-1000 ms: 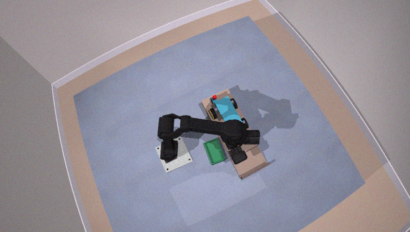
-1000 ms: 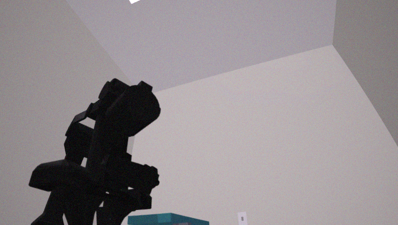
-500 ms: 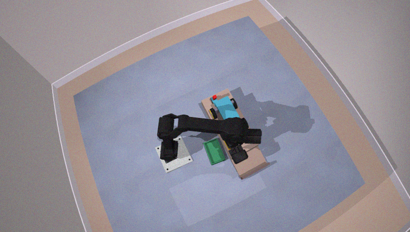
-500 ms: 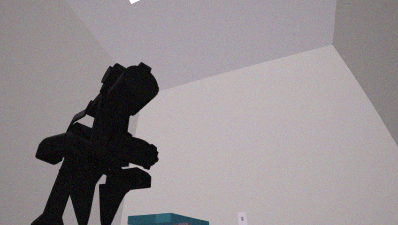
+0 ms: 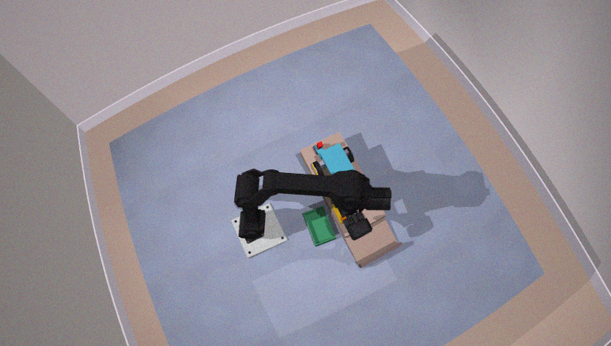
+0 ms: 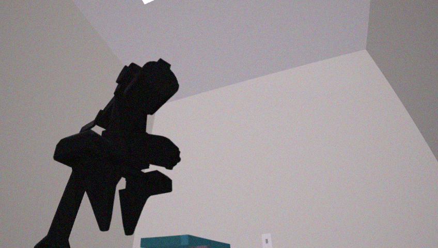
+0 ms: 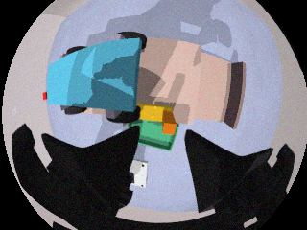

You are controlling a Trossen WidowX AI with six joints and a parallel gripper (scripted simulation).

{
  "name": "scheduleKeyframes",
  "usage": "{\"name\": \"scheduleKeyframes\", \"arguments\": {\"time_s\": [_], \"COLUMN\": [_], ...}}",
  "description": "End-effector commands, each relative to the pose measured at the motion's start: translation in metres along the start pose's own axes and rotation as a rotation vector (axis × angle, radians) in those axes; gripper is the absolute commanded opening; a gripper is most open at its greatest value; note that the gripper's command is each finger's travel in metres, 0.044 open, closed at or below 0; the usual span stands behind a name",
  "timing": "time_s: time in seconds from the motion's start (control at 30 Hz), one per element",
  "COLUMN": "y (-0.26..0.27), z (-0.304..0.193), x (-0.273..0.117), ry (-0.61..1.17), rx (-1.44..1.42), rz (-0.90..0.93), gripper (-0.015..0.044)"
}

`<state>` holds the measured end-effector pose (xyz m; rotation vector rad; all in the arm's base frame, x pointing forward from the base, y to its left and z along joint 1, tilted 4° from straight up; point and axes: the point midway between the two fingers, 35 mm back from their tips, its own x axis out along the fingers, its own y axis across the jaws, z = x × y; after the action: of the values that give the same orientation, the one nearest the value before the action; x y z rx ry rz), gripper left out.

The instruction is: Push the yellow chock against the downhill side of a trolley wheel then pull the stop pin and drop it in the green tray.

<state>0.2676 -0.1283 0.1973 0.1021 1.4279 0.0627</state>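
1 trolley (image 5: 336, 158) (image 7: 103, 77) on ramp (image 5: 379, 236) (image 7: 208, 81); 1 stop pin (image 5: 319, 145) (image 7: 45, 96) at its uphill end. 1 chock (image 5: 337, 213) (image 7: 153, 112) just downhill of trolley, nr wheel (image 7: 123, 114). 1 green tray (image 5: 319, 225) (image 7: 155, 137) downhill of trolley, off ramp's side, no pin in it. Gripper (image 5: 351, 213) (image 6: 116, 232) (image 7: 163, 132) above ramp, downhill of trolley, jaws part-open, w/ nothing gripped.

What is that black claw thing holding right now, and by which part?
Nothing: the tool is open, and the yellow chock sits on the ramp beyond its fingers.
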Motion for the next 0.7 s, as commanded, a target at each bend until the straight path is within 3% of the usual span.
{"name": "scheduleKeyframes", "arguments": {"time_s": [0.0,0.67], "y": [0.017,0.104], "z": [0.012,0.038], "x": [-0.011,-0.014], "ry": [-0.051,0.005], "rx": [0.061,0.75], "rz": [0.018,0.104], "gripper": [0.019,0.019]}}
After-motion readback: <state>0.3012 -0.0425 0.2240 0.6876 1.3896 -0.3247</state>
